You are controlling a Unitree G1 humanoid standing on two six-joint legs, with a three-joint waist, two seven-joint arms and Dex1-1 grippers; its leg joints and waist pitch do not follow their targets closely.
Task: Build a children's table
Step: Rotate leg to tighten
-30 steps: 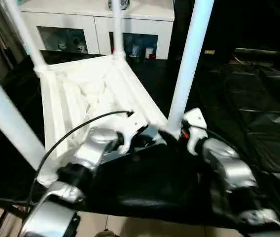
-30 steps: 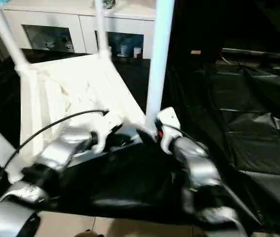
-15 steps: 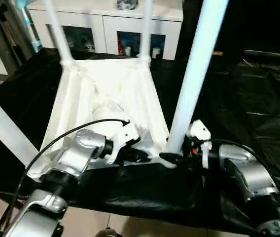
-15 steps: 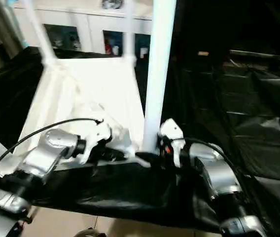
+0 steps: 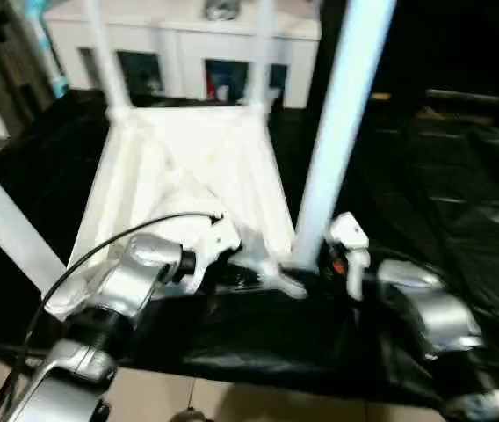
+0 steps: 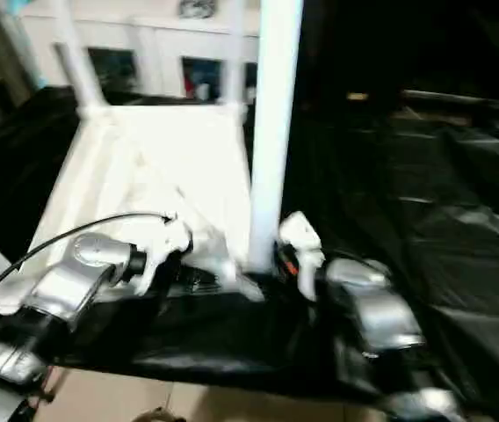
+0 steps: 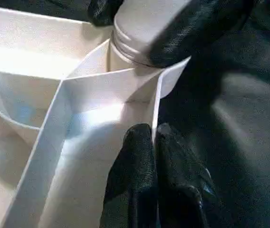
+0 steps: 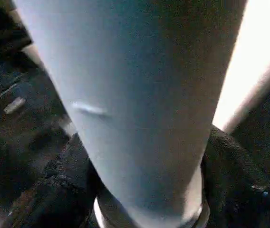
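White table on black sheeting

Table top (image 5: 188,167) – white all over, ribs crossing in an X on the underside; near leg (image 5: 342,123) white with a pale blue cast. Cover (image 5: 460,202) under it is glossy black, creased. Forearms (image 5: 131,281) silver, black cable (image 5: 100,255) looping over the left one. Left gripper (image 7: 155,142) fingers black; right gripper (image 8: 144,209) fingers black too, orange-red spot (image 5: 336,262) on its white wrist housing. Cabinet (image 5: 188,53) behind – white, dark glass doors.

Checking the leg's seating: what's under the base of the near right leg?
The leg stands in the corner socket of the upturned tabletop. The right gripper's fingers wrap its base, leaving the joint in view.
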